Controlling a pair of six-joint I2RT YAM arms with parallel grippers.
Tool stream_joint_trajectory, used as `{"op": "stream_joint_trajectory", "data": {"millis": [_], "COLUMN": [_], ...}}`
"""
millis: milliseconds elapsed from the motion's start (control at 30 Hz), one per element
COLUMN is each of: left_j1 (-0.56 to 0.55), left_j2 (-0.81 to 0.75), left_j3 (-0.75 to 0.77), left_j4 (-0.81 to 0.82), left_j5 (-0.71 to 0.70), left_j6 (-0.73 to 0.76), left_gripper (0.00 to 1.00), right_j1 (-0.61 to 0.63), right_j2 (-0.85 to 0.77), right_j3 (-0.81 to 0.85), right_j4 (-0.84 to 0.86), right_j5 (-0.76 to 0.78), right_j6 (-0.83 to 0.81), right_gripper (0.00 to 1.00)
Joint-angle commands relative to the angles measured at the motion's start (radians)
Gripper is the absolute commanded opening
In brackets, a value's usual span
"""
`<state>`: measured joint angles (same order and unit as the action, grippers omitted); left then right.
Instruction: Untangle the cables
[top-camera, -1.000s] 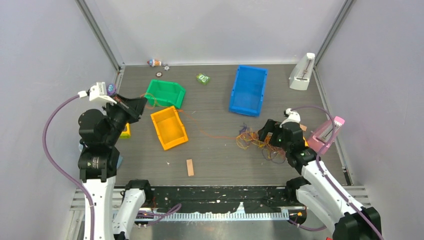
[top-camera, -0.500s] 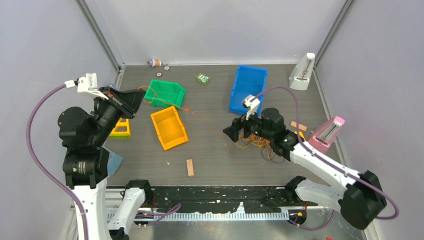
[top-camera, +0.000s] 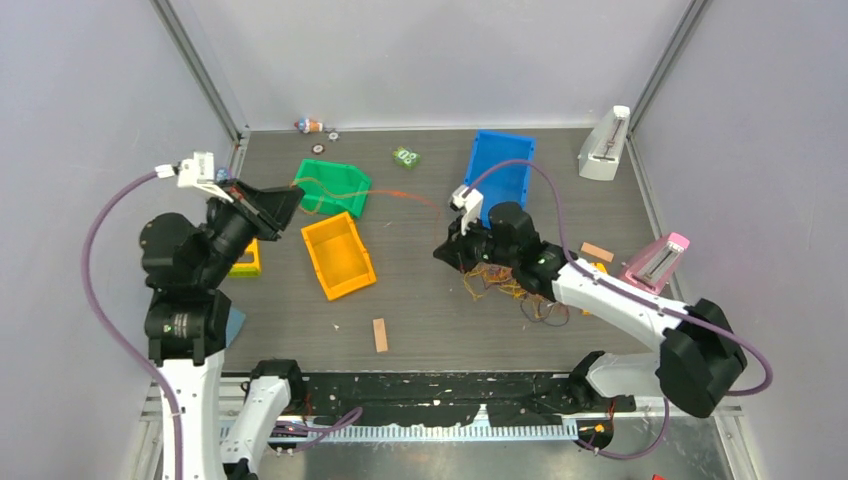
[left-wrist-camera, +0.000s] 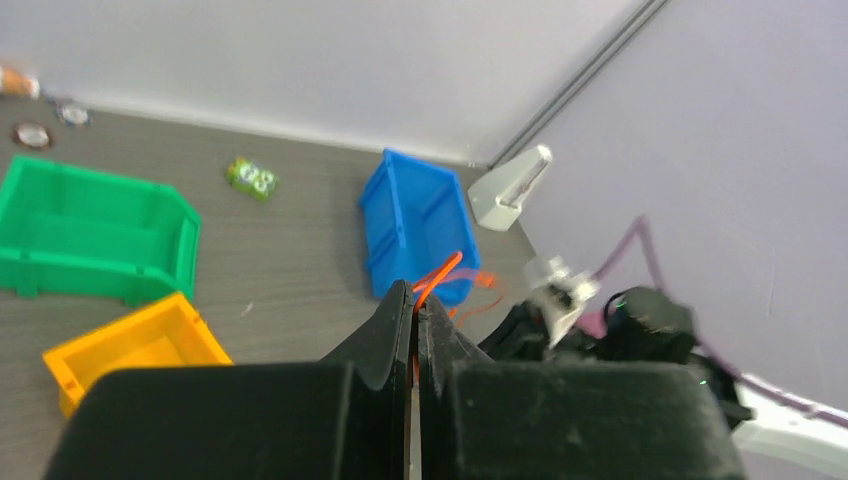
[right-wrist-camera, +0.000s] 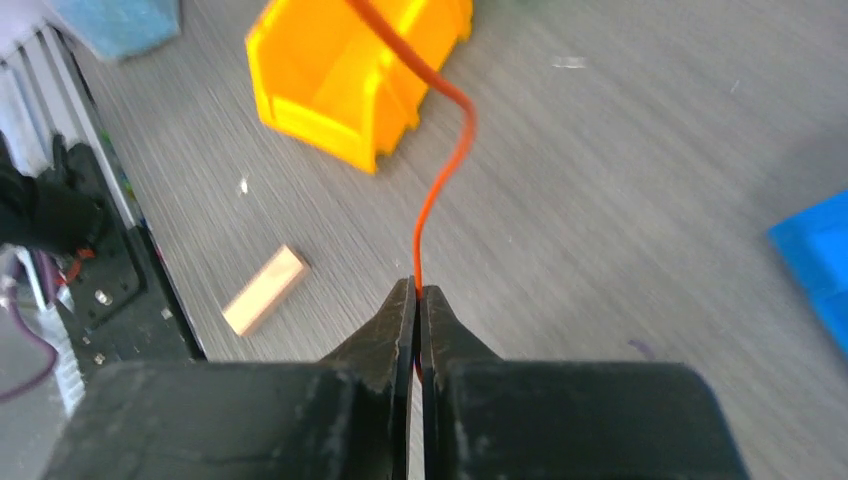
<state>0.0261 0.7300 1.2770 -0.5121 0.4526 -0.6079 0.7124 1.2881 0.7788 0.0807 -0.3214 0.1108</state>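
Note:
The cables lie as a tangle of thin orange, yellow and dark strands (top-camera: 512, 288) on the table right of centre. One orange cable (top-camera: 385, 192) runs out of it, arching above the green bin to my left gripper (top-camera: 291, 201), which is raised and shut on it. In the left wrist view the orange cable (left-wrist-camera: 441, 271) comes out from the shut tips of the left gripper (left-wrist-camera: 413, 296). My right gripper (top-camera: 444, 251) sits at the tangle's left edge. The right wrist view shows the right gripper (right-wrist-camera: 417, 291) shut on the same orange cable (right-wrist-camera: 441, 186), which rises from its tips.
A green bin (top-camera: 340, 178) and an orange bin (top-camera: 338, 256) stand at the left, a blue bin (top-camera: 497, 178) at the back centre. A wooden block (top-camera: 380, 334) lies near the front. A white stand (top-camera: 604, 146) and a pink stand (top-camera: 656, 262) are at the right.
My right gripper swung left from the tangle's right side to its left edge and shut on the orange cable. The left gripper shifted slightly, and the cable now arches higher.

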Motion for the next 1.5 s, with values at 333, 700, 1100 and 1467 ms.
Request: {"op": "stream_joint_trajectory", "data": {"millis": [333,700,1100,1467], "left_j1": [-0.414,-0.459,-0.611,-0.675], "left_j2": [0.079,0.069,0.271,0.403], "left_j3": [-0.454,-0.538,-0.416,-0.334], "left_j4": [0.514,0.746,0.774,0.754], "left_j5": [-0.010,0.011,0.012,0.008], "left_j6": [0.047,0.088,0.162,0.195], "left_gripper": [0.00,0.00,0.03,0.33], "right_j1": [0.003,0.004,0.004,0.004], "right_j2": [-0.091,-0.038,-0.021,-0.022], "right_j3": [0.621,0.611,0.651,0.659], "right_j4": [-0.359,-0.353,-0.357,-0.357], "right_j5": [0.094,0.076,0.030,0.009], "right_j6": [0.097,0.165,0.197,0.219], "right_gripper": [0.05,0.05,0.06,0.06]}}
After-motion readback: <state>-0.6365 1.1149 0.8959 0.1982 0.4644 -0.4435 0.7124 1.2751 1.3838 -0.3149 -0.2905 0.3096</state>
